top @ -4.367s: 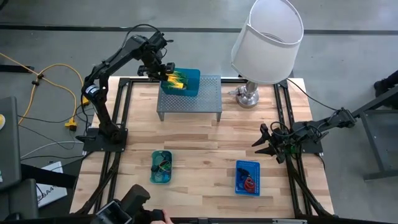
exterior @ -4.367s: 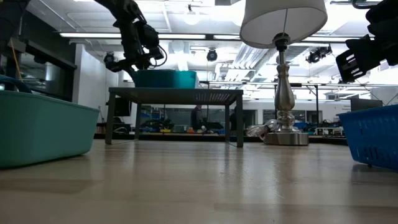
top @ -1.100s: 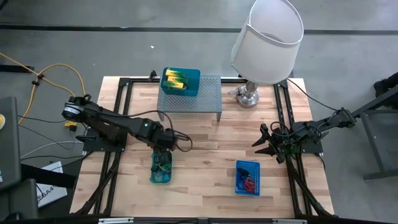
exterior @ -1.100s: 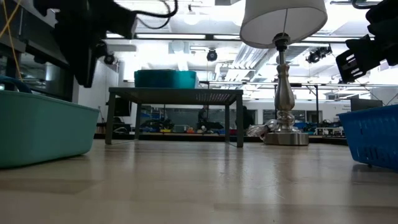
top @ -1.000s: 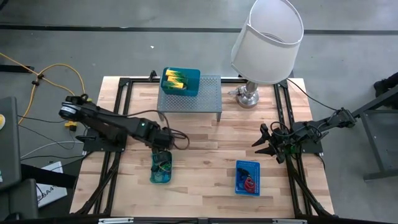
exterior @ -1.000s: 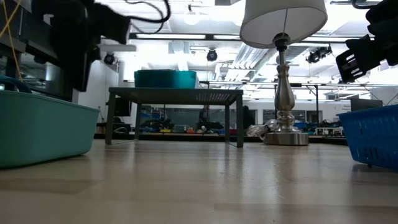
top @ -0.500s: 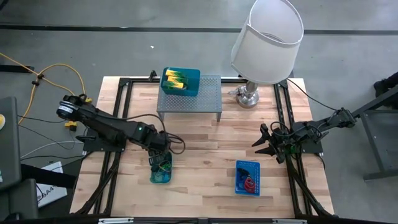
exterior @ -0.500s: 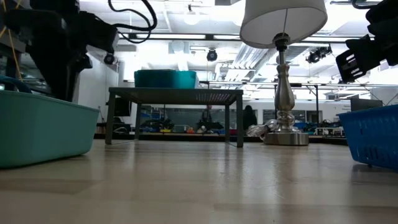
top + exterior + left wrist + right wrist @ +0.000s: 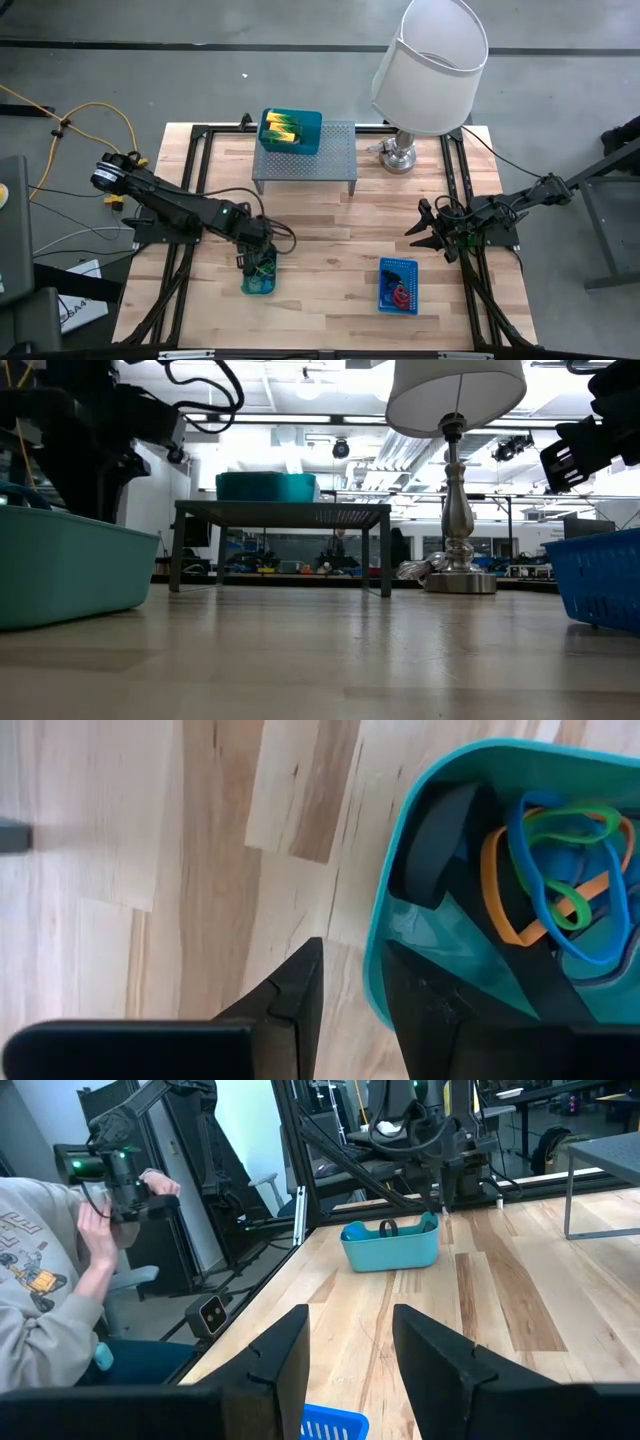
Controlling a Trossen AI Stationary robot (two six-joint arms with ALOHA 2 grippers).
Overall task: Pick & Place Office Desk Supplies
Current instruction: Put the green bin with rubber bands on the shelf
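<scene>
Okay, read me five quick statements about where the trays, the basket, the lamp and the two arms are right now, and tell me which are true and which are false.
1. The left gripper straddles the rim of the teal tray that holds the band loops. True.
2. The other teal tray sits on the wooden table. False: it is on the grey riser shelf.
3. The right gripper holds a band loop. False: it is open and empty.
4. The blue mesh basket lies nearer the right arm. True.
5. The lamp lies tipped over. False: it stands upright.
</scene>
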